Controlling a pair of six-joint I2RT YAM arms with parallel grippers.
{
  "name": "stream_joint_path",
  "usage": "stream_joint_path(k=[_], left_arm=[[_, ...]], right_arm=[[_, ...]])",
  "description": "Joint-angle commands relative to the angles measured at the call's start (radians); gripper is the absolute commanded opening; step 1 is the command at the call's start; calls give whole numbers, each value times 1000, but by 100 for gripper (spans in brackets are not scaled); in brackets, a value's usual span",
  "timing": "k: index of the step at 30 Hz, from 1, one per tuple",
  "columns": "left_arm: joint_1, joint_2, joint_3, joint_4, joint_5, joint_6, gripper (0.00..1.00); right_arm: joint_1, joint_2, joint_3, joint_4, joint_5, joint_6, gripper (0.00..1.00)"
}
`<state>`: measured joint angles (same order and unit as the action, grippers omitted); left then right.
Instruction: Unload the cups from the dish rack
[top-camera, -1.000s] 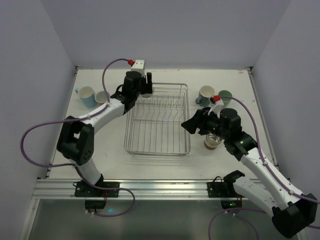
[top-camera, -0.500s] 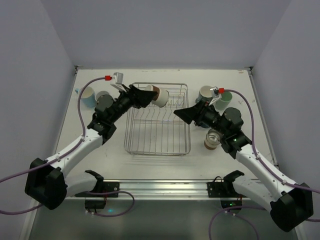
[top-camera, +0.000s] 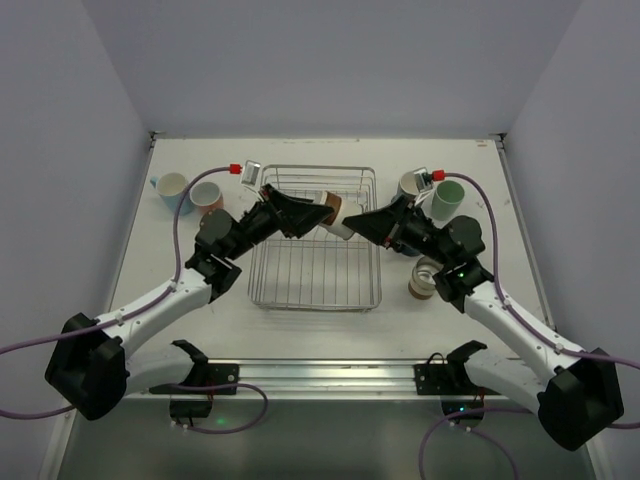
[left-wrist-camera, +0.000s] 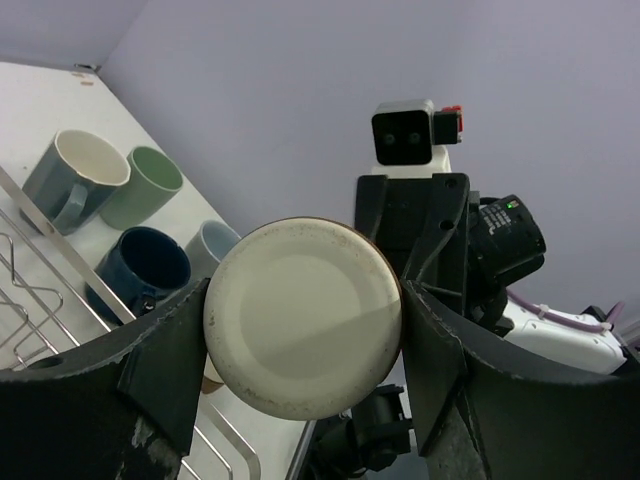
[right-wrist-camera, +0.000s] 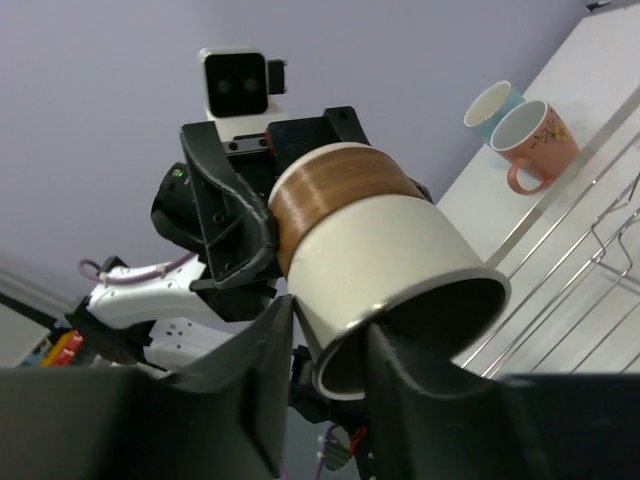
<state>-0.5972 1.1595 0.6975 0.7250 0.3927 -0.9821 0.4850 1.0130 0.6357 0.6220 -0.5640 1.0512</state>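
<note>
A cream cup with a brown band hangs sideways above the dish rack, held between both arms. My left gripper is shut on its base end; in the left wrist view the cup's round cream bottom fills the gap between the fingers of the left gripper. My right gripper meets it from the right. In the right wrist view the cup's open mouth faces the camera, and the right gripper pinches the rim wall, one finger outside and one inside.
A light blue cup and a pink cup stand left of the rack. Right of it are a grey-blue mug, a green cup and a tan-based cup. A navy mug shows in the left wrist view.
The left arm carried the cream cup from the rack's back corner toward its middle. The right gripper swung left to meet it and closed on the cup's rim.
</note>
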Motion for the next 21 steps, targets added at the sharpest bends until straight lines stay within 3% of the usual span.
stream_joint_path(k=[1,3,5,6,9,13,19,21], left_arm=[[-29,-6,-21,119,54,-27,39],[-29,-7,-29,93,54,-17,60],[-30,-11,-32,71,58,-7,69],[-32,-12,-36,67,67,0,80],[-30,-52,0,-102,52,87,97],[-30,-193,69,-468,-35,265,100],[-29,-369,134,-815,-176,528,100],[-30,-400,160,-958,-235,623,100]], right_arm=[[0,-16,16,79,24,21,26],[0,-37,16,76,38,17,17],[0,-48,19,50,45,3,11],[0,-65,18,32,59,-11,0],[0,-126,77,-238,145,-107,0],[0,-188,270,-847,321,-354,0],[0,-130,530,-1512,628,-510,0],[0,-99,577,-1658,722,-523,0]])
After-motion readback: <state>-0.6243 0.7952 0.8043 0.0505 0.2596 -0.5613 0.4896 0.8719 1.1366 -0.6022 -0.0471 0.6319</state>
